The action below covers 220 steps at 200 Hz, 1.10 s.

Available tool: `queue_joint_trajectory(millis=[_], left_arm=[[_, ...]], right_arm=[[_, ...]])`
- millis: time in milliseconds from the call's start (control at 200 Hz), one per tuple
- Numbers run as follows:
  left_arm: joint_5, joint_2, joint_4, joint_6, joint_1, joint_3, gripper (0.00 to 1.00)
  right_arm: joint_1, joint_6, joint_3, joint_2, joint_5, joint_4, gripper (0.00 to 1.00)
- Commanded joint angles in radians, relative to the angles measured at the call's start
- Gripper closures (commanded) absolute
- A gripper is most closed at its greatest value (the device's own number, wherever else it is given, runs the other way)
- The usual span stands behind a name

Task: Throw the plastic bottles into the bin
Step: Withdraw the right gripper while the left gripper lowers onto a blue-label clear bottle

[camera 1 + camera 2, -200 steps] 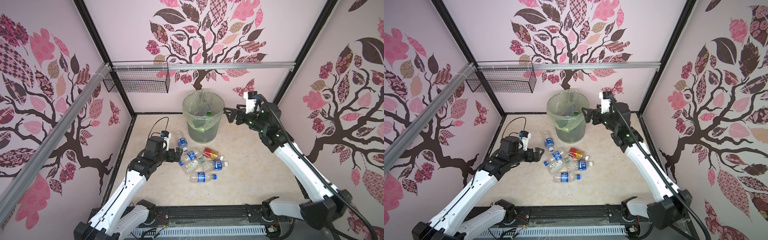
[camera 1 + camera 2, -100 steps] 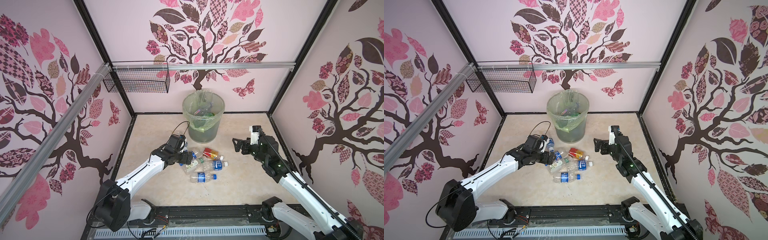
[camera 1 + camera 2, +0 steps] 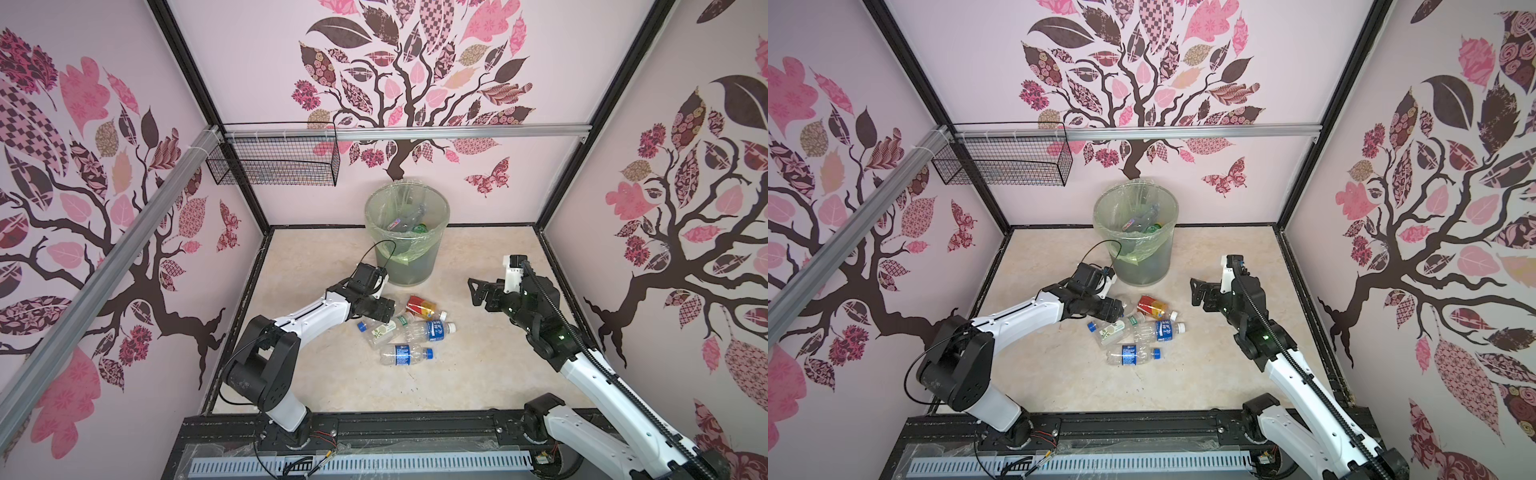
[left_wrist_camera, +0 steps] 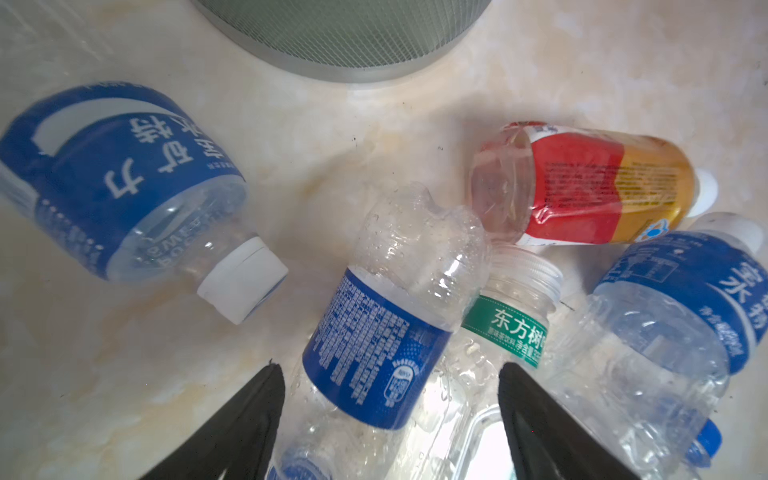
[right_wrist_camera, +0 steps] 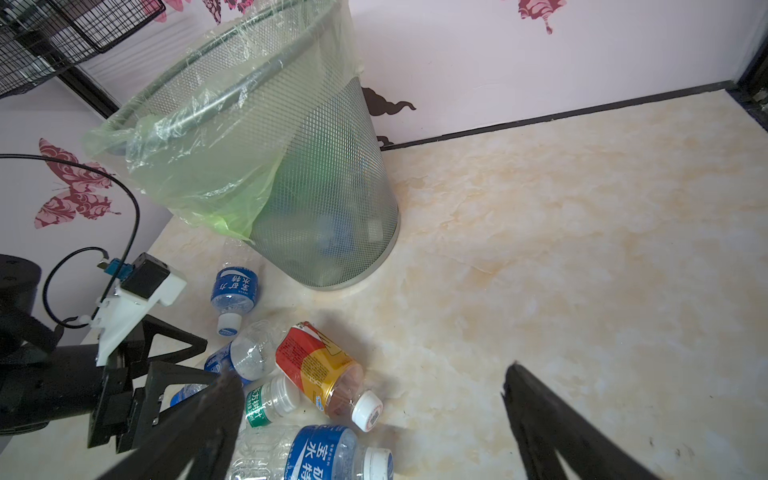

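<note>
Left arm (image 3: pixel 316 316) lower, fingers (image 4: pixel 243 424) astride bottle (image 4: pixel 380 345)

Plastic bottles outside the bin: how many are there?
6: white-capped bottle by the bin; blue-capped bottle inside the left gripper; green-labelled bottle; red-yellow bottle; blue-labelled bottle; frontmost bottle. Bin contents uncounted.

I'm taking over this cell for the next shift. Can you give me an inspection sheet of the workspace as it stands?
Surface: marbled beige tabletop, bare apart from the bottles.
Job's things: six plastic bottles lie beside the bin; more inside it.
Clutter: nothing seen.
Hands: left hand open, fingers astride a blue-labelled bottle; right hand open, empty, right of the pile.
Cables: black cable arcs from the left wrist camera near the bin.
Surroundings: black wire basket on the rail; tree-patterned walls.
</note>
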Motion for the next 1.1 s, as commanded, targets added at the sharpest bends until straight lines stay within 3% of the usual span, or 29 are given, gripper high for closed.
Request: queue_joint_trajectory(millis=[0,1096], left_arm=[[0.032,0.024,0.024,0.019,-0.001,0.047,0.18],[0.057,0.097,0.037,0.017,-0.001,0.003,0.27]], right_arm=[[-0.001,0.015,-0.006,-0.016,-0.013,0.021,0.00],[-0.002,0.044,-0.033,-0.035,-0.032,0.021,0.00]])
